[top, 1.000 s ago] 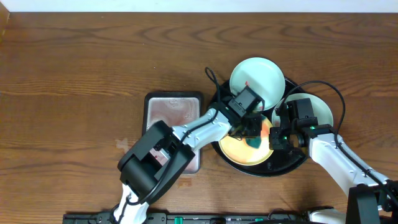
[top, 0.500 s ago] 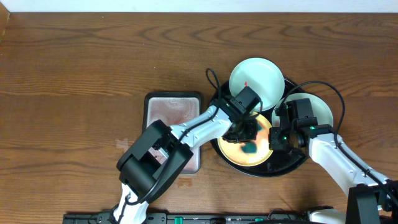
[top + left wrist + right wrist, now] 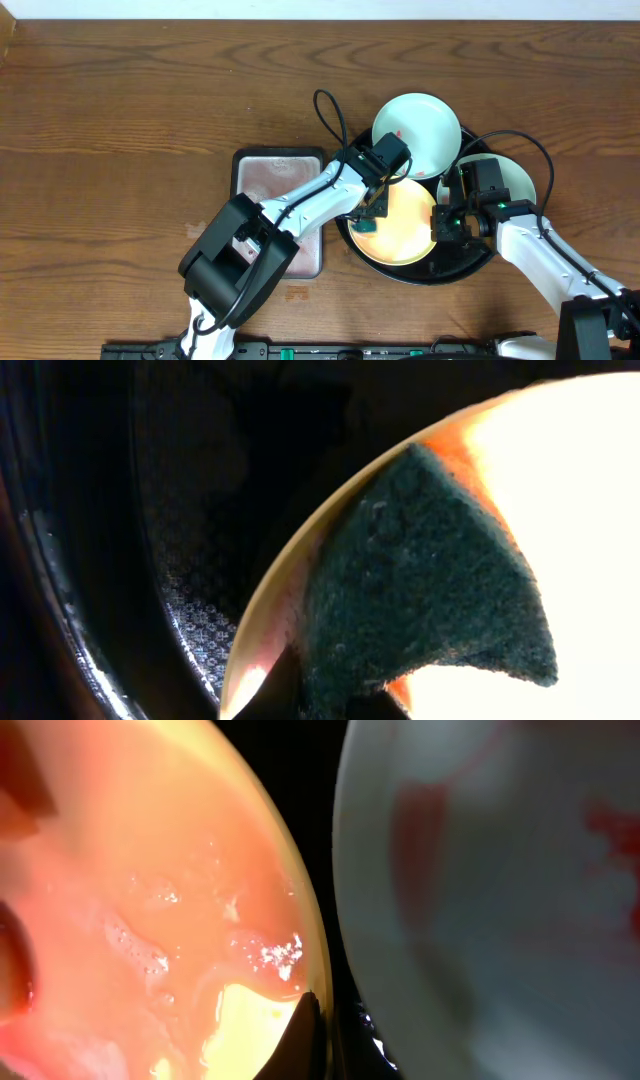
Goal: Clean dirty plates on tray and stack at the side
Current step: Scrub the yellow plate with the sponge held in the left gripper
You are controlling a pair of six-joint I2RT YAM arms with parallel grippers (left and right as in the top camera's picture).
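While the left fingers [image 3: 367,216] are pinching the sponge [image 3: 420,570] and pressing it on the yellow plate [image 3: 408,228] near its left rim, the right fingers [image 3: 441,222] are pressed together at the opposite rim, probably clamping it steady. That plate is sitting in the tray [image 3: 468,264] beside the mint plates [image 3: 417,122], and nothing is stacked on the desk [image 3: 120,120], so I'm reading this as the scrub of plate one. Next move is calling for a sweep back across the centre with the clamp kept on. The right wrist is showing wet orange film and red smears on the neighbouring mint plate. The left wrist is showing the sponge inside the rim. Only the overhead is showing both arms.
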